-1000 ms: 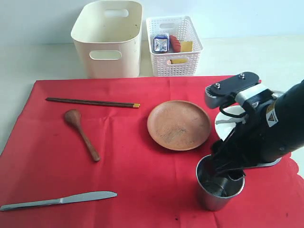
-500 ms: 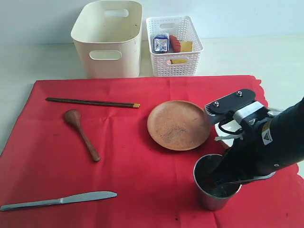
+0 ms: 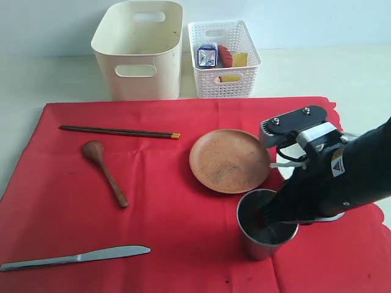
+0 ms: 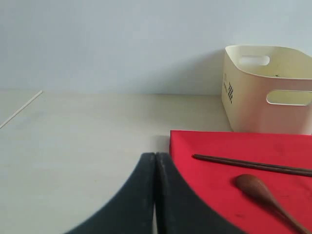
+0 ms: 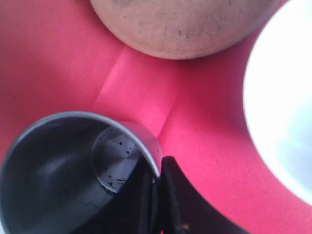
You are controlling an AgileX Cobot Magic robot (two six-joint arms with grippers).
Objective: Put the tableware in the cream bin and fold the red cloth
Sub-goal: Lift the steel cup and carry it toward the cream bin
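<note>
My right gripper (image 3: 282,215) (image 5: 157,165) is shut on the rim of the steel cup (image 3: 261,232) (image 5: 58,165), one finger inside and one outside. The cup is over the red cloth (image 3: 159,195) just in front of the wooden plate (image 3: 229,160) (image 5: 180,24). The white bowl (image 5: 287,107) is mostly hidden behind my right arm in the exterior view. Chopsticks (image 3: 119,132) (image 4: 253,165), wooden spoon (image 3: 105,171) (image 4: 265,194) and knife (image 3: 76,257) lie on the cloth's left half. The cream bin (image 3: 139,49) (image 4: 268,87) stands behind the cloth. My left gripper (image 4: 155,158) is shut and empty over bare table.
A white lattice basket (image 3: 223,60) with a small blue-white carton (image 3: 207,56) and food items stands right of the cream bin. The cloth's scalloped edge (image 3: 379,213) lies on the right, near my right arm.
My right gripper has closed on the steel cup and shifted it slightly leftward, from the cloth's right front toward the plate's front edge. The cup now tilts a little. Nothing else moved.
</note>
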